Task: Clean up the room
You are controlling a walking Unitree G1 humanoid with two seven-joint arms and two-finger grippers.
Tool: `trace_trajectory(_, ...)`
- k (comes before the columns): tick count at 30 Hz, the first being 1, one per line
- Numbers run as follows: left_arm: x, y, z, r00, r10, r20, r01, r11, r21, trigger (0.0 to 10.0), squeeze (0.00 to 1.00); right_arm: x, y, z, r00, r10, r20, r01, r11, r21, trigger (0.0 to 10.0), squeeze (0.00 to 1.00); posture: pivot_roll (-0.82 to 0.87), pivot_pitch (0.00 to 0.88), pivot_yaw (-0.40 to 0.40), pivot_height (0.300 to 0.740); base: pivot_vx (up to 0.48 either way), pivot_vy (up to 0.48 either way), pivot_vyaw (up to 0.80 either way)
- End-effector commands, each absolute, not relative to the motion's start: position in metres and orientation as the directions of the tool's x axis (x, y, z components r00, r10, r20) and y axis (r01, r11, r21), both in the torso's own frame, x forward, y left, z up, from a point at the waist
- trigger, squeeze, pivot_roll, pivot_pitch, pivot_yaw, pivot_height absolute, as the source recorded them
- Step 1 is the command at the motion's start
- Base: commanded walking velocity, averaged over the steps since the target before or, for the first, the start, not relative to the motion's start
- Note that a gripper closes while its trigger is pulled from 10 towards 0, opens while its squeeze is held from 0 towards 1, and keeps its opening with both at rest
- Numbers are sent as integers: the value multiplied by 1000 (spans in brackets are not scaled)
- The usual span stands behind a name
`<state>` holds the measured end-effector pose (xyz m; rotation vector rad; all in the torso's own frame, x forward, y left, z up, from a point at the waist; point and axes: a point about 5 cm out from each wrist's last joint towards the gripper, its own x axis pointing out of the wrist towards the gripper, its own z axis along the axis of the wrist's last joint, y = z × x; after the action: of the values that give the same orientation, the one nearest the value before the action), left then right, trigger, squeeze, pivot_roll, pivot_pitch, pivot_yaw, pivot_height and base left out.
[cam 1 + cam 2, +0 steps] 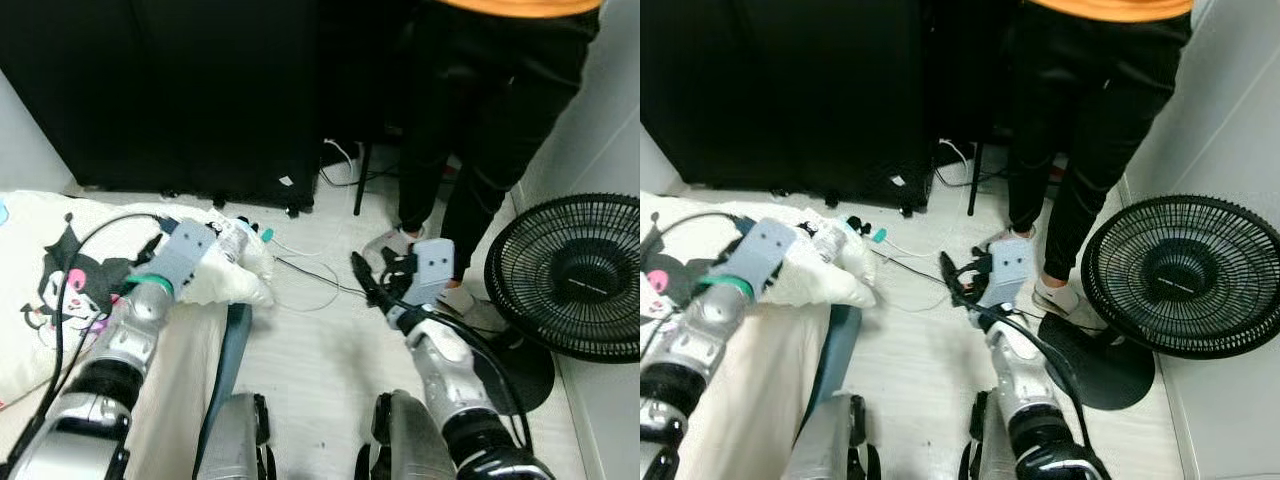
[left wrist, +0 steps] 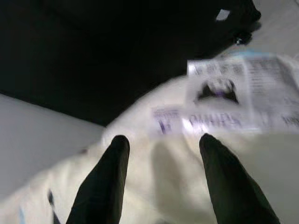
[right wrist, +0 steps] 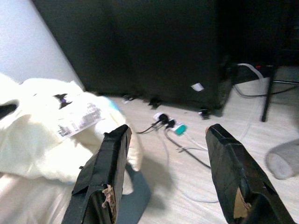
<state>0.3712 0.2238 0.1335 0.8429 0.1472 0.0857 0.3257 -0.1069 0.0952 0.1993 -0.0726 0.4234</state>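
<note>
Fan (image 1: pixel 585 272) right, bedding (image 1: pixel 215 280) left

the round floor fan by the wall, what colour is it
Black, grille and base alike; the round floor fan shows best in the right eye view.

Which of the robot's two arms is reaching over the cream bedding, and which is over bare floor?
The left gripper is over the cream bedding, fingers open by a printed label. The right gripper hangs over the floor.

Head pair looks down at floor, both catching fan (image 1: pixel 578 275). Wrist cameras sit close, only the left facing blanket (image 3: pixel 42 135).
</note>
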Motion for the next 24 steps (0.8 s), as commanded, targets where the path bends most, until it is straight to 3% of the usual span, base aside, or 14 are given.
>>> trace_trajectory(1,371,229,127,981,137,-138,25,617,787,10000,0,319,-105,88,908,408,91,-418,889,188,10000,0,54,159,44,615,0,0,0)
trace_trajectory(8,392,239,164,967,177,-181,28,635,772,10000,0,295,-104,68,918,395,47,-394,890,227,10000,0,35,189,67,615,0,0,0)
trace_trajectory(12,395,245,173,965,215,-153,5,565,825,10000,0,293,-103,65,919,392,41,-390,892,230,10000,0,33,200,75,615,0,0,0)
trace_trajectory(15,396,252,182,966,226,-128,10,459,888,10000,0,290,-101,64,923,382,40,-381,893,239,10000,0,32,213,87,615,0,0,0)
trace_trajectory(18,396,259,184,958,231,-168,51,441,896,10000,0,288,-102,64,928,371,35,-368,896,249,10000,0,44,219,91,615,0,0,0)
trace_trajectory(20,394,264,181,947,253,-200,54,487,872,10000,0,287,-102,63,929,369,33,-365,896,252,10000,0,51,221,93,615,0,0,0)
trace_trajectory(22,386,275,168,904,309,-295,10,675,738,10000,0,286,-100,62,929,369,28,-364,896,254,10000,0,52,224,97,615,0,0,0)
trace_trajectory(24,384,278,163,891,320,-323,-10,725,689,10000,0,286,-100,62,929,370,27,-364,896,254,10000,0,52,224,97,615,0,0,0)
